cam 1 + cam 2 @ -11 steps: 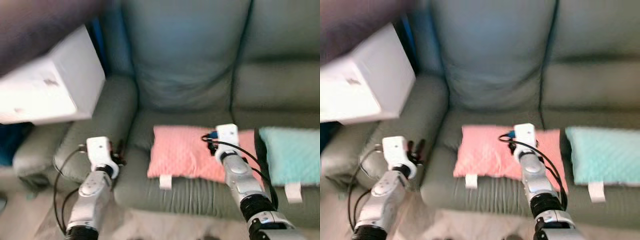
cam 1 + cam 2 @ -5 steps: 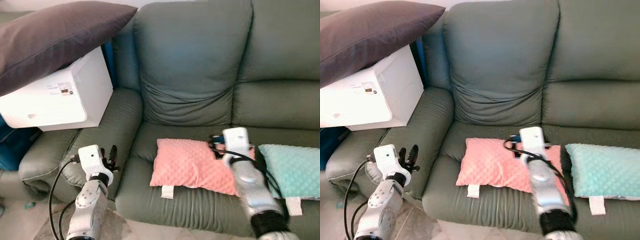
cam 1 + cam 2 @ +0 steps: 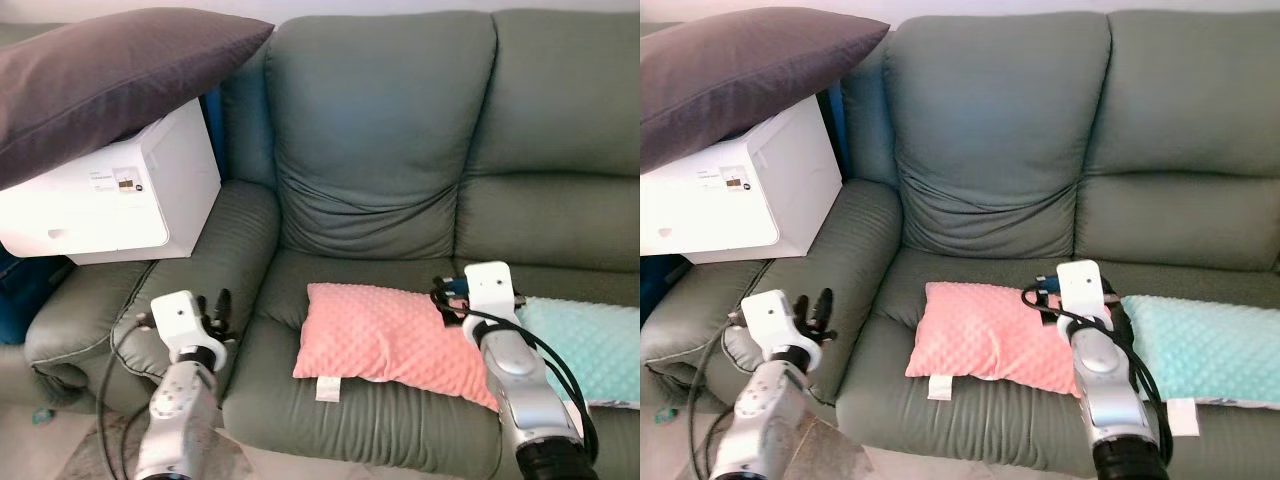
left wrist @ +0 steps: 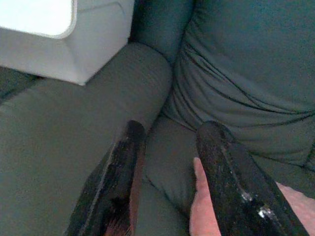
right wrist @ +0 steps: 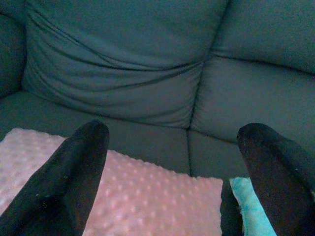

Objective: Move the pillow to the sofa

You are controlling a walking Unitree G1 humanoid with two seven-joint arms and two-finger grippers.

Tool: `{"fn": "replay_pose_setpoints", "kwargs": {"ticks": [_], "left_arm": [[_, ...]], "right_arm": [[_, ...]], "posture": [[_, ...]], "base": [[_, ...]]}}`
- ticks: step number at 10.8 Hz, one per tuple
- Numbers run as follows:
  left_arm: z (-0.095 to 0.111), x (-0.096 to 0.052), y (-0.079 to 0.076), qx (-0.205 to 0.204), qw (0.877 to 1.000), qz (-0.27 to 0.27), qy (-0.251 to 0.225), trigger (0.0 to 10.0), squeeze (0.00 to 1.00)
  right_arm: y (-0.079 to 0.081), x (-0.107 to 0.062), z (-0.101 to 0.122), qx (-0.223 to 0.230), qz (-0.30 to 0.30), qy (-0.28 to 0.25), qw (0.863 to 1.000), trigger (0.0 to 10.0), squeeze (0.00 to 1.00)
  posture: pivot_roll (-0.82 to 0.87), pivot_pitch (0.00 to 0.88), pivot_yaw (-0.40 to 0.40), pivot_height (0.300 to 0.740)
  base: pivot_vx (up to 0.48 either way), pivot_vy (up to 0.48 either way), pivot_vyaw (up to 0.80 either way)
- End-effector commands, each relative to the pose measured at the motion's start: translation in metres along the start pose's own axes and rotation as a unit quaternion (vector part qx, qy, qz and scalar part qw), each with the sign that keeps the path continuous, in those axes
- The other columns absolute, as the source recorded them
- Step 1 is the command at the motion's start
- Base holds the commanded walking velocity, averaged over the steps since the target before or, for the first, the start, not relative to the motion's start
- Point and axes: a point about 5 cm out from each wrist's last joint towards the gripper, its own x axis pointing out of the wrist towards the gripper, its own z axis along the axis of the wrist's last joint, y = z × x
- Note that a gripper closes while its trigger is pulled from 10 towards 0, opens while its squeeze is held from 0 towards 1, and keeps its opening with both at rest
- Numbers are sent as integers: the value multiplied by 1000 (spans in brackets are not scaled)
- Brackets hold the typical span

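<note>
Green fabric covers the sofa (image 3: 380,200), which spans the room from armrest to far cushion. On its seat lie two dimpled pillows: one pink pillow (image 3: 385,335) near the sofa's left armrest and one teal pillow (image 3: 590,345) just beside it. One white box (image 3: 115,195) stands on the sofa's left armrest, one dark grey cushion (image 3: 100,75) resting on top. Left gripper (image 4: 170,147) hangs above the armrest, fingers parted, empty. Right gripper (image 5: 172,142) hovers over the pink pillow, fingers spread wide, released.

left hand (image 4: 167,147) parted, right hand (image 5: 172,142) wide — both raised
</note>
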Motion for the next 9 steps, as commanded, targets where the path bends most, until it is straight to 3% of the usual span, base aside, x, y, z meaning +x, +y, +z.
{"fn": "replay_pose_setpoints", "kwargs": {"ticks": [1,2,3,4,5,7,8,9], "left_arm": [[-1,1,2,0,1000,4,6,10000,0],[-2,1,1,12,1000,1,7,10000,0],[-1,1,1,16,1000,-1,5,10000,0],[0,0,4,11,1000,7,4,10000,0],[-4,-4,7,5,1000,11,9,10000,0],[-7,-7,6,6,1000,4,17,10000,0],[-7,-8,5,-4,1000,3,17,10000,0],[-6,-8,7,4,1000,0,18,10000,0]], "right_arm": [[6,3,11,1,13,-13,1000,10000,1000],[9,3,12,3,22,-10,1000,10000,1000],[16,4,14,5,36,-11,999,10000,925],[20,4,15,3,46,-12,999,10000,776],[26,7,19,3,57,-15,998,10000,310],[26,9,21,10,54,-16,998,10000,275],[26,9,20,15,52,-16,998,10000,0],[26,8,19,18,47,-12,999,10000,0]], "posture": [[-290,0,39,740],[-282,0,26,740],[-270,0,10,740],[-261,0,4,740],[-251,0,2,740],[-247,0,15,740],[-248,0,24,740],[-250,0,29,740]], "base": [[0,0,0],[0,0,0],[0,0,0],[0,0,0],[0,0,0],[0,0,0],[0,0,0],[0,0,0]]}}
